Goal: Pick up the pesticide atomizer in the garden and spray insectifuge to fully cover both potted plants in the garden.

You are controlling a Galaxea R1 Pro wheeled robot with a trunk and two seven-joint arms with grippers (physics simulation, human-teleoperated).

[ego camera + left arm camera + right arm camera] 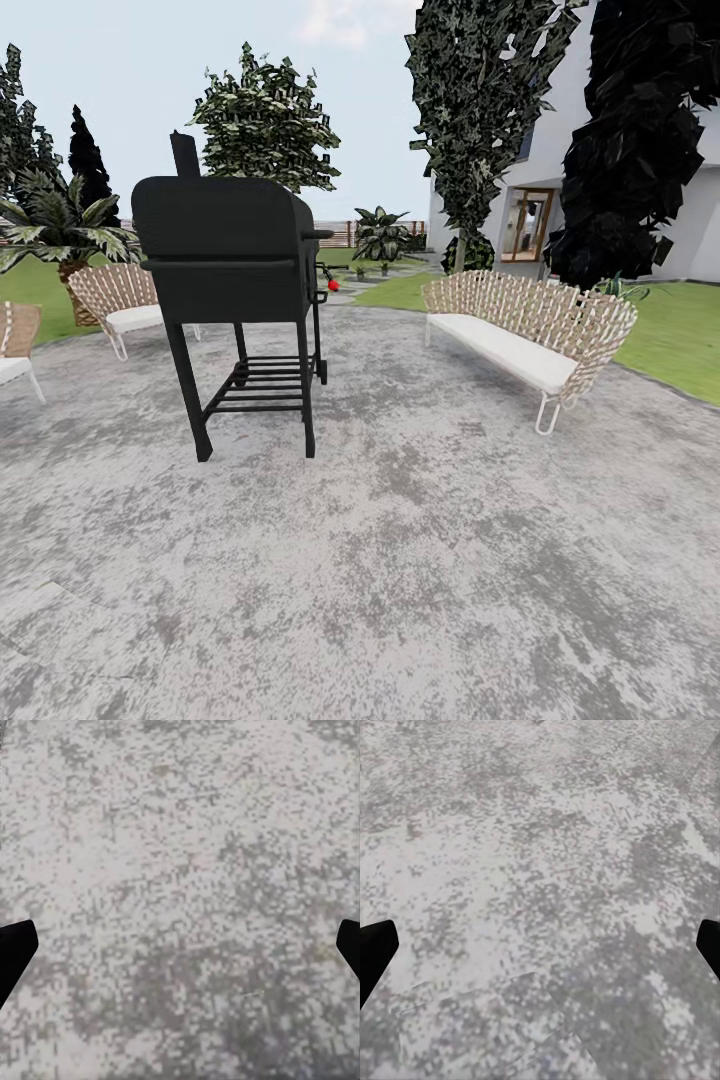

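1. Far to the left stands a palm tree (pixel 55 225) on the green lawn (pixel 30 285). In front of it sit two woven chairs (pixel 122 297) with white cushions.
2. Next comes a big black grill (pixel 225 250) on thin legs. It stands on the grey stone patio (pixel 400 560), and it hides part of the way ahead.
3. Just past the grill's right side there is a small red bit (pixel 333 285). It is too small to tell what it is.
4. Farther back, in the gap, there is a big leafy bush (pixel 381 232). Below it sit two little green plants (pixel 372 268) on the grass. They may be the potted plants, but they are too tiny to be sure. A brown fence (pixel 342 234) runs behind.
5. To the right is a long woven bench (pixel 530 335), then dark tall trees (pixel 630 140) and a white house (pixel 560 150).
6. The left gripper (pixel 180 945) looks down at bare stone. Its two dark fingertips (pixel 15 949) sit far apart, and it holds nothing.
7. The right gripper (pixel 540 945) is the same: fingers spread wide over the stone, with nothing between them.
8. I think the job now is just driving to the garden. I cannot pick out the spray bottle for sure yet.
9. To do it well, roll through the gap between the grill and the bench. Keep well away from the grill's legs. Keep the arms tucked in. Head for the grass by the little plants, and look for the bottle there.
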